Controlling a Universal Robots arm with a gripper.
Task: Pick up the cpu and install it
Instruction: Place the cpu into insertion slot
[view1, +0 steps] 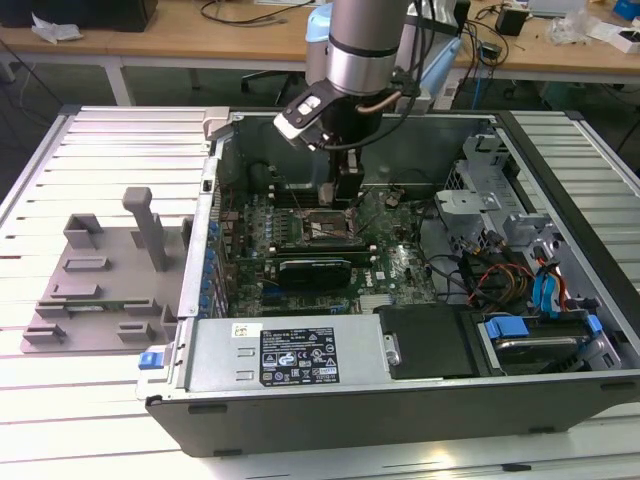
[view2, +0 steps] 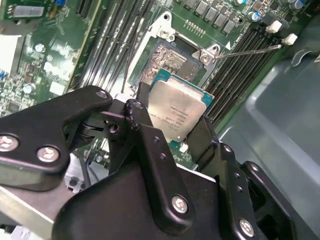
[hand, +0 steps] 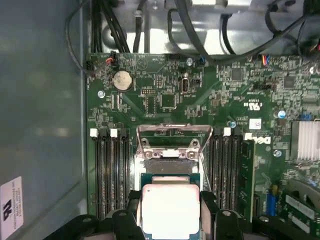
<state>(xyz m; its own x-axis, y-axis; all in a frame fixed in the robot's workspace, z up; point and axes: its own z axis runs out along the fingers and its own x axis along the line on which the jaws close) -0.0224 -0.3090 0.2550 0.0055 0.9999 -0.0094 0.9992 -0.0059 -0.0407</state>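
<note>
Second wrist view puts the cpu (view2: 177, 112) at the centre, its silver top plate facing the camera and its green rim showing along two edges, clamped between the black fingers (view2: 145, 107) of the gripper (view2: 175, 119), which press on its opposite sides. It hangs just over the near edge of the open socket (view2: 170, 57) on the motherboard (view2: 45, 65); whether it touches the socket cannot be told. The socket's bare contact field shows beyond the chip, and a thin wire lever (view2: 250, 50) sticks out from one corner of its metal frame. In the first wrist view the cpu (hand: 171, 210) sits squarely between the two fingers (hand: 134, 202) of the gripper (hand: 171, 217), in line with the socket (hand: 170, 175), whose load plate (hand: 172, 137) stands lifted behind it. Rows of memory slots (hand: 111, 170) flank the socket on both sides, and a round coin battery (hand: 121, 80) lies farther up the board. In the exterior view the arm reaches down into the open computer case (view1: 560, 200), with the gripper (view1: 345, 190) low over the socket (view1: 328, 228). On the exterior view's left, a grey plastic fixture (view1: 100, 280) with upright posts rests on the slatted table (view1: 110, 150), well apart from the gripper.
</note>
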